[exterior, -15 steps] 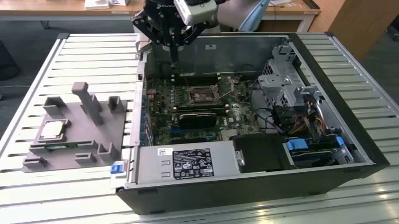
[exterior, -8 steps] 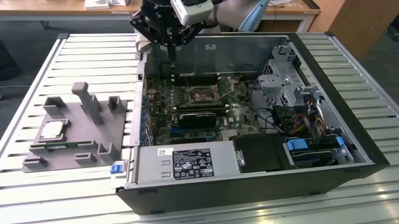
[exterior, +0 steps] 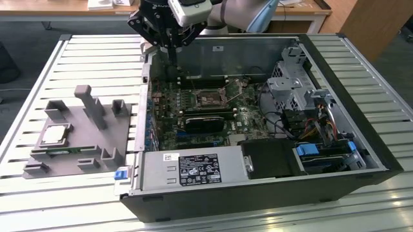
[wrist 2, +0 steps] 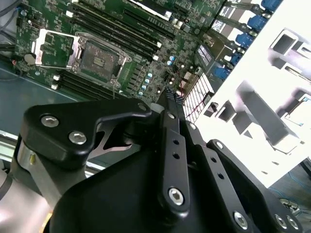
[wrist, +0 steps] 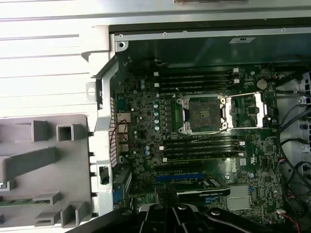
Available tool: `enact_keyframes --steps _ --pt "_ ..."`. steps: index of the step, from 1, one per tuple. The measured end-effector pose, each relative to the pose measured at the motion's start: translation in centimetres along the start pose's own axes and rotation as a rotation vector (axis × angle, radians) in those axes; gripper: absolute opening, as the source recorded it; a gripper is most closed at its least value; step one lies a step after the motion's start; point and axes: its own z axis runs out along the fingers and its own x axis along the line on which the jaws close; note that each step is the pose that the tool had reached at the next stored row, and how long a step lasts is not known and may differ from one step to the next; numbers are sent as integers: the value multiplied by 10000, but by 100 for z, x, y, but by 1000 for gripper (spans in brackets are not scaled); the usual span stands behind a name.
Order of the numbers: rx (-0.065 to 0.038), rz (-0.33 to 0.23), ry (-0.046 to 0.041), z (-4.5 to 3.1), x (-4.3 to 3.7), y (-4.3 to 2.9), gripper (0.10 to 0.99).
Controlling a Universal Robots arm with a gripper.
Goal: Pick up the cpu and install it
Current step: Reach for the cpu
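The gripper (exterior: 172, 54) hangs over the case (exterior: 258, 203) near its wall on the exterior view's left, fingers closed together with nothing between them. The cpu (exterior: 55, 135) lies in the grey tray (exterior: 96, 145) outside that wall, well apart. The socket (exterior: 211, 100) stands uncovered, with open room above.

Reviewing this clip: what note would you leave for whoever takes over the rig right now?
Gripper: shut, empty, above the far edge of the open black computer case.
Small silvery square cpu: lying on the grey plastic fixture, at the exterior view's left of the case, untouched.
Motherboard's metal-framed socket: open, empty.
Done: nothing. Left: pick-up and installation.
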Motion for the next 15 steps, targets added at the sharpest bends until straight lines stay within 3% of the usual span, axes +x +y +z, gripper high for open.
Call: enact_keyframes --steps 3,15 --pt "1 2 1 -2 24 -2 106" --pt "0 1 0 -9 307 -23 106"
